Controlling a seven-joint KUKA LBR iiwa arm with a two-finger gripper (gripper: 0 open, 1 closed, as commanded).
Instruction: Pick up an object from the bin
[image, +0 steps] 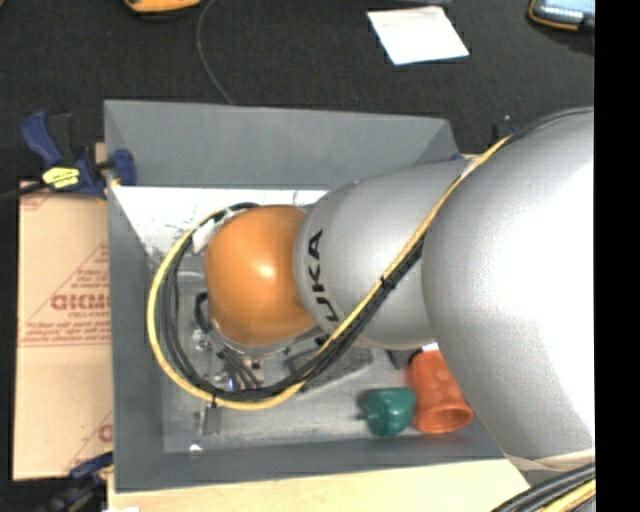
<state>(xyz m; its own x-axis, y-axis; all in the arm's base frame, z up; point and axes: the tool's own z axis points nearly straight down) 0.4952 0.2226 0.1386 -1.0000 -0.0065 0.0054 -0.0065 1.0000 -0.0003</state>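
Bin (135, 330): grey metal, bare floor showing along its 9 o'clock side.
Cable loop (160, 300): yellow and black, hangs from the wrist, curving low toward the floor at 7 o'clock.
Tool (225, 372): low over the bin's left half, beneath the orange cover (255, 270); whether it is spread or pressed together cannot be told, and nothing is seen in it.
Arm (450, 260): reaches in from 3 o'clock and hides much of the floor.
Green lump (388, 410): at 5 o'clock in the bin, near the front wall; rounded, long axis roughly 9 to 3 o'clock.
Orange cup (440, 395): just beside the green lump on its 3 o'clock side, lying down; long axis roughly 11 to 5 o'clock, flared mouth toward 5 o'clock, narrow end tucked under the arm.
Risk, empty grasp: the tool sits well apart from both things, so closing here would likely catch nothing.
Risk, collision: both things lie by the front wall, so a descent there may strike it.
Risk, roll: the cup may slip away if pinched across its taper.
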